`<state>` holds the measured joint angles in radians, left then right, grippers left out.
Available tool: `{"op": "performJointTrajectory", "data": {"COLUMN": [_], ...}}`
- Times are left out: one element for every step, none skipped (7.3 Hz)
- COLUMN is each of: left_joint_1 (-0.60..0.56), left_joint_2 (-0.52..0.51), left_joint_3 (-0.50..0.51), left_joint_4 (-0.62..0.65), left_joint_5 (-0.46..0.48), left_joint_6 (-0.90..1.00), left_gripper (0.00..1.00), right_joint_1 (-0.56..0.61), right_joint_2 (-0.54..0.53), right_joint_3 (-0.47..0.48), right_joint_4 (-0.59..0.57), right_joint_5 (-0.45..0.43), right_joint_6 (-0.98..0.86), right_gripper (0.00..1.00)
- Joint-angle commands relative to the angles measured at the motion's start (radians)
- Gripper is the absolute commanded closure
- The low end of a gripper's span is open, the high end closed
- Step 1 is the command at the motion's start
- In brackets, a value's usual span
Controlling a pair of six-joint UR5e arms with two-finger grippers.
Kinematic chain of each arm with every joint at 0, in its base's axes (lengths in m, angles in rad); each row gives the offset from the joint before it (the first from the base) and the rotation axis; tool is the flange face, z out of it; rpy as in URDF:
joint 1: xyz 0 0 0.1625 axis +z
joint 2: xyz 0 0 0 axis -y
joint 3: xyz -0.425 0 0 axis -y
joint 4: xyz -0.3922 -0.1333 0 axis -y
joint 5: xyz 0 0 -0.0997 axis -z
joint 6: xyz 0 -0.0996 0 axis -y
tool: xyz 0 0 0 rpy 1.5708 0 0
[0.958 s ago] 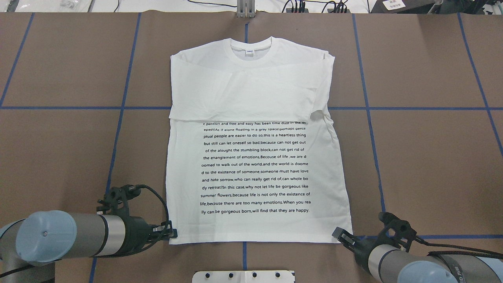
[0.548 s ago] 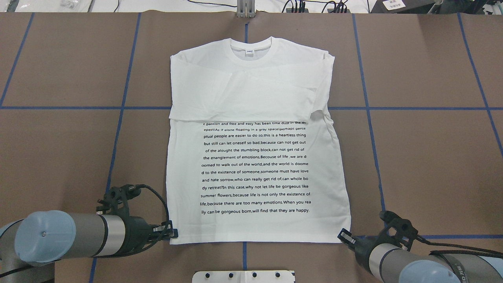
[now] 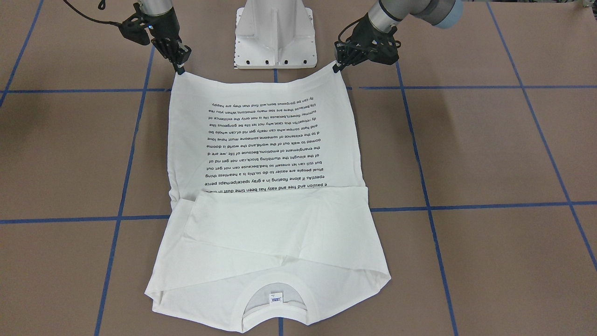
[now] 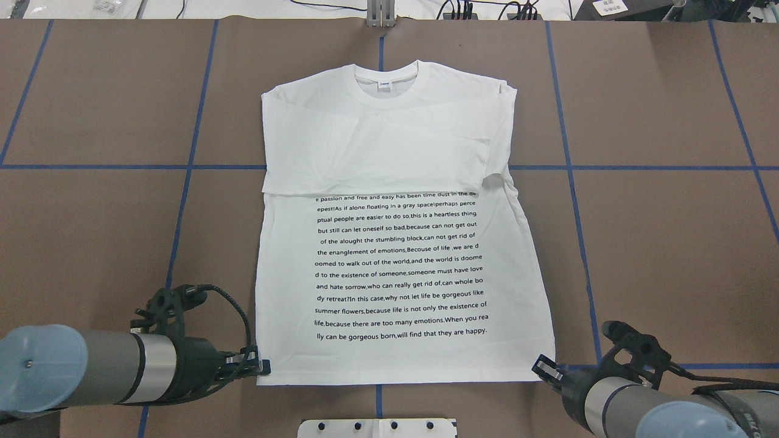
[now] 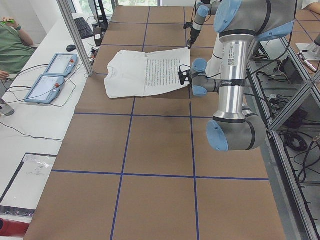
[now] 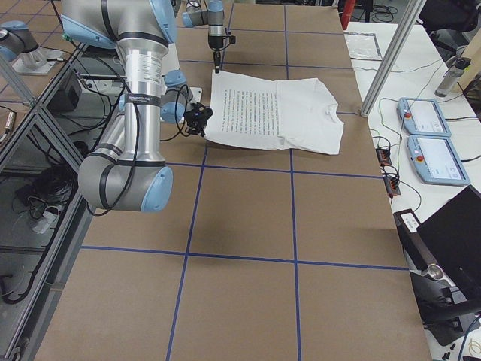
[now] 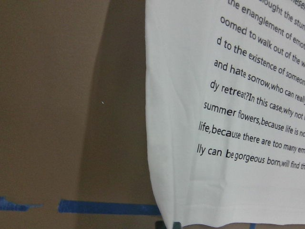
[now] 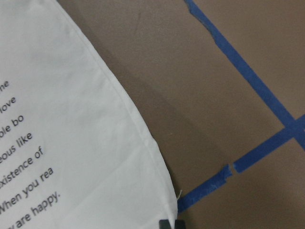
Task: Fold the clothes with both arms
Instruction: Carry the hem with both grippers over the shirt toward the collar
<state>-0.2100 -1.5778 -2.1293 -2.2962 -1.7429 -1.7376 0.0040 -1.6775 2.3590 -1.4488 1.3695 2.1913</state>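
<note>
The white short-sleeved T-shirt (image 4: pixel 395 152) lies text side up on the brown table, its sleeves folded across the chest and its neck at the far side. My left gripper (image 4: pixel 258 367) is shut on the hem's left corner, which also shows in the front view (image 3: pixel 336 66). My right gripper (image 4: pixel 544 369) is shut on the hem's right corner, also seen in the front view (image 3: pixel 179 70). The hem (image 3: pixel 261 84) is stretched between them and raised a little. The wrist views show the shirt's edge (image 7: pixel 157 143) (image 8: pixel 138 129) casting a shadow on the table.
The white metal pedestal (image 3: pixel 275 32) stands between the arms, just behind the hem. Blue tape lines (image 4: pixel 182 167) cross the brown table. Two teach pendants (image 5: pixel 52 75) and a metal post (image 5: pixel 75 35) stand beyond the far edge. A person (image 5: pixel 10 45) sits there.
Both grippers have risen with the hem corners in them. The hem has risen, and the whole shirt has slid slightly nearer.
</note>
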Motion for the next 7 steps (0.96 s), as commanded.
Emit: {"op": "performJointTrajectory", "data": {"left_joint_1": [-0.009, -0.026, -0.082, -0.153, -0.271, -0.396, -0.49], "left_joint_2": [0.07, 0.043, -0.026, -0.086, -0.176, -0.296, -0.398], "left_joint_3": [-0.288, -0.378, -0.367, -0.329, -0.267, -0.198, -0.148], "left_joint_4": [0.219, 0.389, 0.453, 0.504, 0.561, 0.674, 0.792], "left_joint_5": [-0.073, -0.143, -0.156, -0.156, -0.182, -0.257, -0.274], "left_joint_6": [0.001, 0.007, 0.051, 0.161, 0.241, 0.319, 0.41], "left_gripper": [1.0, 1.0, 1.0, 1.0, 1.0, 1.0, 1.0], "right_joint_1": [0.011, 0.096, 0.197, 0.285, 0.394, 0.528, 0.633], "right_joint_2": [0.013, 0.037, 0.083, 0.17, 0.337, 0.521, 0.606], "right_joint_3": [0.26, 0.311, 0.307, 0.274, 0.188, 0.087, 0.0], "right_joint_4": [-0.251, -0.316, -0.335, -0.382, -0.486, -0.599, -0.628], "right_joint_5": [0.093, 0.199, 0.254, 0.275, 0.308, 0.38, 0.434], "right_joint_6": [-0.007, -0.028, -0.133, -0.269, -0.38, -0.513, -0.591], "right_gripper": [1.0, 1.0, 1.0, 1.0, 1.0, 1.0, 1.0]}}
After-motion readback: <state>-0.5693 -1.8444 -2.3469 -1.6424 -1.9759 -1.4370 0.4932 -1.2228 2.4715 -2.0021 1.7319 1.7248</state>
